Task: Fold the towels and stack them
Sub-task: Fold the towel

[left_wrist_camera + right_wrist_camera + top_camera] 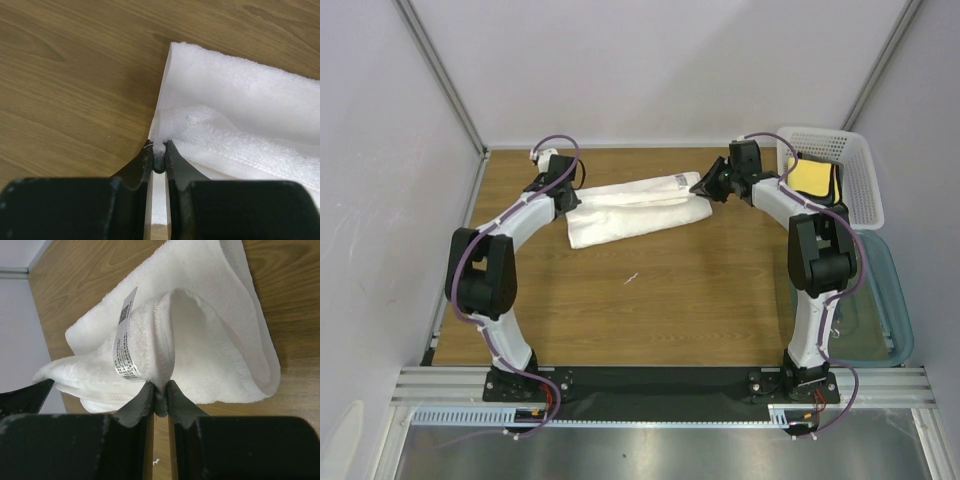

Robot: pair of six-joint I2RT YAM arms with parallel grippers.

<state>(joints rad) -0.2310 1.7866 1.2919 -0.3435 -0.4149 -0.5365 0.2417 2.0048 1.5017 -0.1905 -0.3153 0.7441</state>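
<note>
Inside white perforated plastic basket (867, 185): small yellow towel (808, 177). Pinched at opposite ends by left tool (158, 161), right tool (160, 402): large white towel (635, 212).

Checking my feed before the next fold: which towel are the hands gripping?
The large white towel, pinched by the left hand and right hand; the yellow towel lies in the basket.

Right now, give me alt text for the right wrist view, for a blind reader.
The right gripper pinches a hemmed edge of the white towel, raised into a peak beside its care label. The rest lies folded on the wooden table.
</note>
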